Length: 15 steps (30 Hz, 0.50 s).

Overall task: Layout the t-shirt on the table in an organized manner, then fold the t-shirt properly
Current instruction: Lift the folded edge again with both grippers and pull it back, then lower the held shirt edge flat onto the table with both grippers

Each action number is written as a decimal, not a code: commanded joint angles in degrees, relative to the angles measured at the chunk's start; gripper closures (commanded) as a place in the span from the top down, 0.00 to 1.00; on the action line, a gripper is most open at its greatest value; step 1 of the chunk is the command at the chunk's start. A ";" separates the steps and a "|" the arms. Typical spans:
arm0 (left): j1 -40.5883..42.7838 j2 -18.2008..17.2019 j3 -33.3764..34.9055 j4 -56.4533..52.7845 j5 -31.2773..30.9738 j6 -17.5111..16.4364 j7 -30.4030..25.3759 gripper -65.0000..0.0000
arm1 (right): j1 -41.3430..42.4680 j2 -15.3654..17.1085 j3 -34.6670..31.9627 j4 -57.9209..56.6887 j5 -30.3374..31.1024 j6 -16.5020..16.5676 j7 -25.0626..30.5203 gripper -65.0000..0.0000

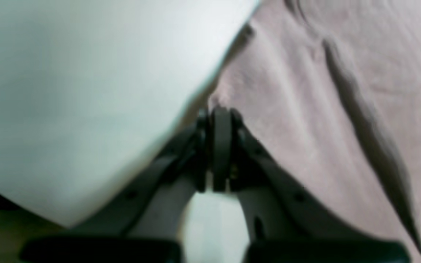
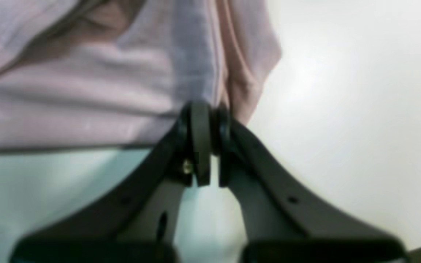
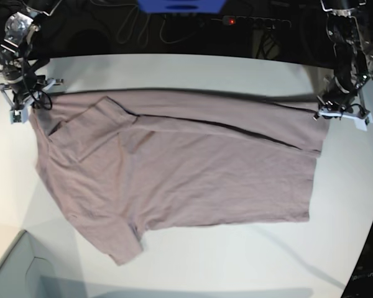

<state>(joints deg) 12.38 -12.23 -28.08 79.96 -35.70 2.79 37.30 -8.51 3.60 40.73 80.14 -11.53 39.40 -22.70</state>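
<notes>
Mauve cotton, soft and creased, fills what my wrists look at: the t-shirt (image 3: 174, 167) lies spread on the table (image 3: 193, 71), stretched between my two hands along its far edge; my left gripper (image 1: 219, 109) has its jaws pressed together on the shirt's edge right at the fingertips, with bare white tabletop to one side of it and wrinkled cloth running off to the other; my right gripper (image 2: 205, 107) is likewise pinched shut on a bunched bit of the shirt, folds of fabric gathering just above the tips and bare table beyond. From the base view the span between my hands looks fairly taut, while the near part sags into diagonal creases and one sleeve pokes out toward the near side; I judge the laying-out is under way and the folding not yet begun. To do this well I should keep both pinches firm, hold my hands level with each other, and draw gently apart so the creases ease out without dragging the shirt askew.
</notes>
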 commanded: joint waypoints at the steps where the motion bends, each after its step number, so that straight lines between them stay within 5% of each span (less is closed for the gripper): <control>1: -0.12 -0.65 -0.36 0.87 -0.12 -0.28 -0.95 0.00 | 0.38 0.40 0.19 2.72 0.67 0.60 1.56 0.00; 15: -7.06 -1.62 -2.12 3.68 -0.12 -0.28 -0.86 0.00 | 8.73 -0.30 -6.05 13.97 0.23 0.60 -3.72 0.00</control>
<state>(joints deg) 6.00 -12.49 -29.58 82.61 -35.88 2.74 37.60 -0.60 2.59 34.52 93.01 -11.88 39.38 -27.79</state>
